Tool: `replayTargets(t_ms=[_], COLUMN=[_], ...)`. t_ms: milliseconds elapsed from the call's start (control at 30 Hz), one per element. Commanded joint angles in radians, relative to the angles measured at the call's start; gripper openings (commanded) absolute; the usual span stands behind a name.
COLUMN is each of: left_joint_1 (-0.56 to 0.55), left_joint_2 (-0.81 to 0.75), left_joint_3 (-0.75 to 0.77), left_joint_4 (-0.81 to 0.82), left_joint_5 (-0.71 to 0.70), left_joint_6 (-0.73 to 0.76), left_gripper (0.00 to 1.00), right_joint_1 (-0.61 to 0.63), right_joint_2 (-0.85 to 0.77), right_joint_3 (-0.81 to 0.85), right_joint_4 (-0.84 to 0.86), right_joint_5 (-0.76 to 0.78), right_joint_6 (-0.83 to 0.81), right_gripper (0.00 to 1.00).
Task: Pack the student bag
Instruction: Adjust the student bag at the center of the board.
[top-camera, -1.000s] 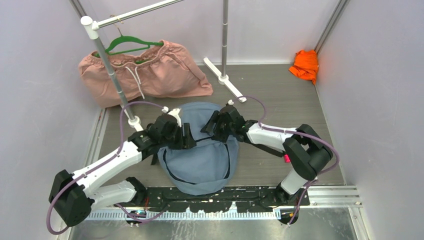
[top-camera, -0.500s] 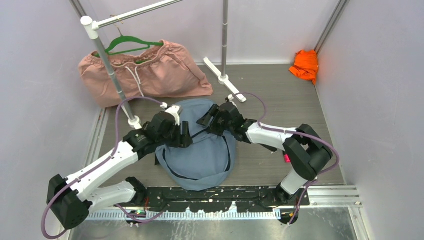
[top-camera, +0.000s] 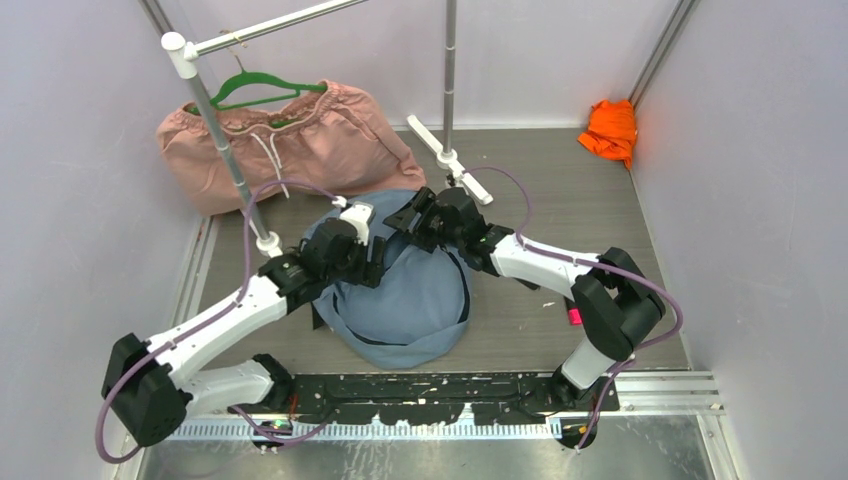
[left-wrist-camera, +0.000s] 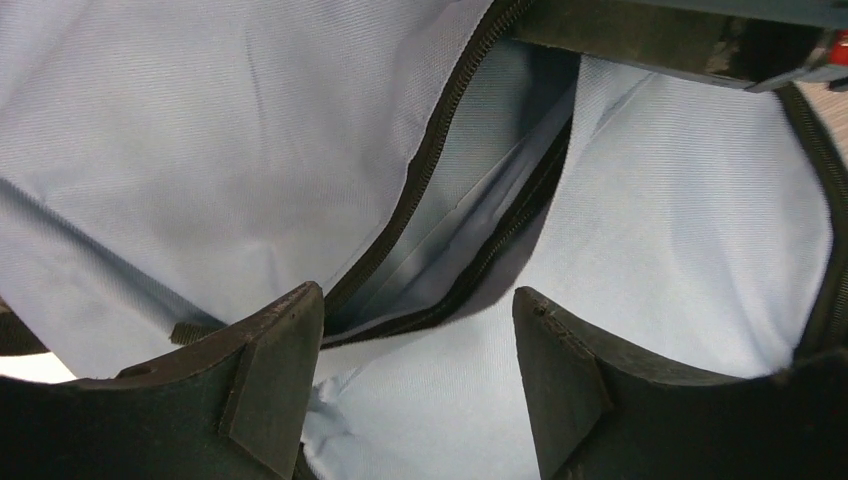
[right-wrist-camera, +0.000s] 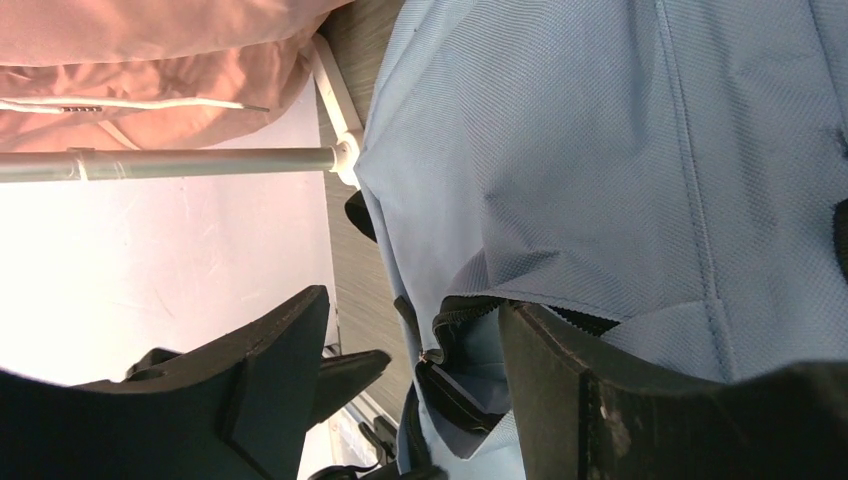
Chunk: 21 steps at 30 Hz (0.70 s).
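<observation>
- At table centre lies the student bag (top-camera: 405, 300), its zipper (left-wrist-camera: 430, 170) parted.
- Left gripper (left-wrist-camera: 412, 310) is spread at the bag's 10 o'clock, right gripper (right-wrist-camera: 412, 320) spread at 12.
- Pink garment (top-camera: 320, 150) crowds 11, rack foot (top-camera: 430, 140) 1, orange cloth (top-camera: 612, 128) far off at 2.

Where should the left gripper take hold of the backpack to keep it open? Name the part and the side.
Grip the black zipper edge of the backpack, coming down from above, where the left gripper hovers open. The zipper is parted, leaving a gap for one finger inside and one outside. The trim probably gives a firmer hold than the limp fabric.
</observation>
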<state>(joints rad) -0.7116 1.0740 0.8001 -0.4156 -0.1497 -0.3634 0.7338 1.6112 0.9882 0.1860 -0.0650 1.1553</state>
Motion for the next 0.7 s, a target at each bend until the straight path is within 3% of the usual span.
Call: replayTargets(t_ms=[0,133,233,467,667], left_joint_1=[-0.002,-0.002,-0.002,-0.003,-0.003], left_joint_2=[0.051,0.098,0.147,0.213,0.237], left_joint_3=[0.022,0.002,0.016,0.005,0.013], left_joint_4=[0.126,0.232,0.244,0.294,0.314], left_joint_5=[-0.005,-0.011,-0.140,-0.285,-0.279], left_joint_6=[0.050,0.013,-0.011,-0.019,-0.015], left_gripper=[0.69,0.68,0.64,0.47,0.46], right_joint_1=[0.006,0.007,0.006,0.006,0.006], right_joint_2=[-0.031,-0.031,-0.036,-0.072,-0.092], right_joint_3=[0.060,0.060,0.055,0.043,0.031], right_joint_4=[0.062,0.055,0.041,-0.007,-0.034], right_joint_5=[-0.006,-0.027,-0.030,-0.024,-0.018], right_joint_6=[0.009,0.014,0.012,-0.002,-0.012], right_gripper=[0.69,0.68,0.68,0.69,0.69])
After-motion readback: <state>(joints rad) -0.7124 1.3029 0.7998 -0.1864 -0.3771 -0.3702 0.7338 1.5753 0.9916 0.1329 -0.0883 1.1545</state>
